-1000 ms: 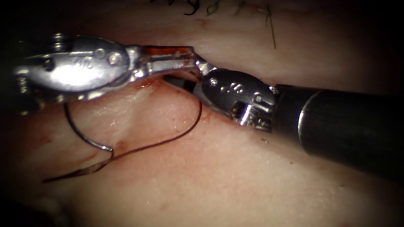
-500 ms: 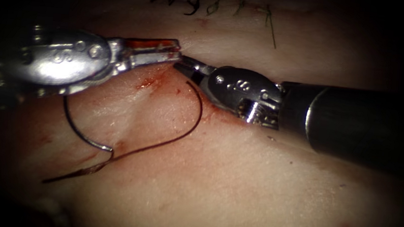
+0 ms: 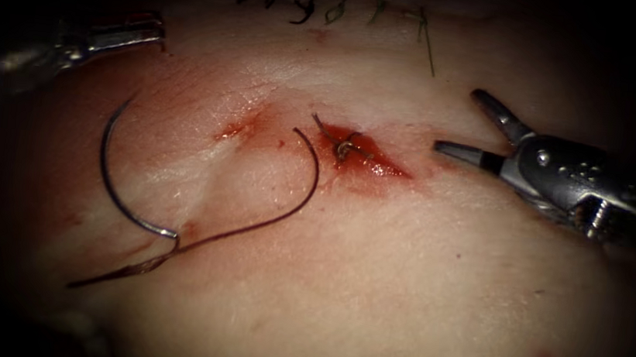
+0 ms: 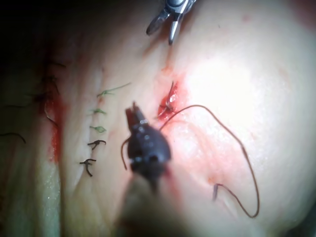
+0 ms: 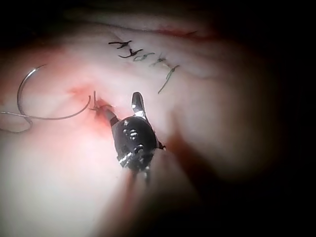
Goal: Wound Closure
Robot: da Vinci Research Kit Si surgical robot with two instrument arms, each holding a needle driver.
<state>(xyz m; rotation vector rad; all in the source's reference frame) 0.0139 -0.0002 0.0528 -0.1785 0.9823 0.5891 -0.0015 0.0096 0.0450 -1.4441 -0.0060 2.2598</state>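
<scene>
Tissue [image 3: 370, 285] spans the scene, its cut [image 3: 359, 155] wet with red fluid [image 3: 381, 167] around a knot [image 3: 346, 147]. Right tool [image 3: 463, 126], jaws spread and empty, sits right of the cut. Left tool [image 3: 157, 31], far left, holds nothing; whether its jaws are parted is unclear. Thread [image 3: 284, 206] curves from a free end just left of the cut to the needle [image 3: 111, 182], which lies loose on the surface, left.

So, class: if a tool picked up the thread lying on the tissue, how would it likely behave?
Probably floppy: the thread lies in a loose curve on the tissue. Likely light, being very thin. Possibly slippery, since its free end lies near red fluid.
</scene>
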